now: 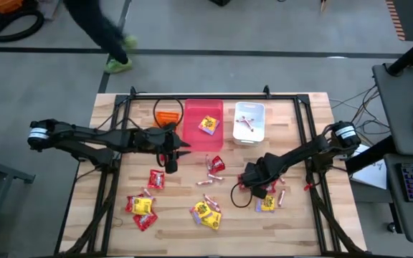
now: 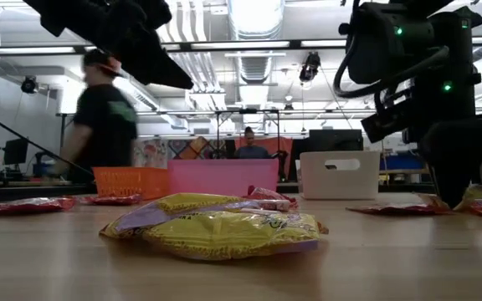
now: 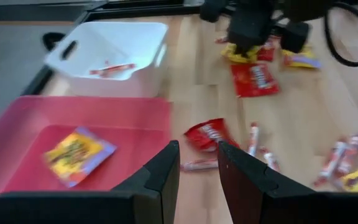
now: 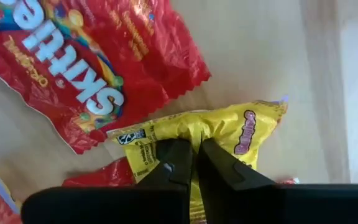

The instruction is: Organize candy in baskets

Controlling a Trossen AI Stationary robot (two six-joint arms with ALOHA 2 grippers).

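The right gripper (image 4: 194,163) is down on the tabletop (image 1: 300,215) at the lower right of the high view, its fingers pinched shut on a fold of a yellow candy packet (image 4: 229,134), probably to lift it toward the baskets. A red Skittles packet (image 4: 79,68) lies just beside it. The left gripper (image 3: 197,165) hovers near the pink-red basket (image 1: 203,136) at the upper middle, fingers partly apart and holding nothing. Three baskets stand in a row: a small orange one (image 1: 167,117), the pink-red one holding one yellow packet (image 1: 208,125), and a white one (image 1: 249,123) holding two red-and-white sticks (image 1: 245,125). Loose sweets lie in four scattered clusters across the lower tabletop, too bunched to count exactly.
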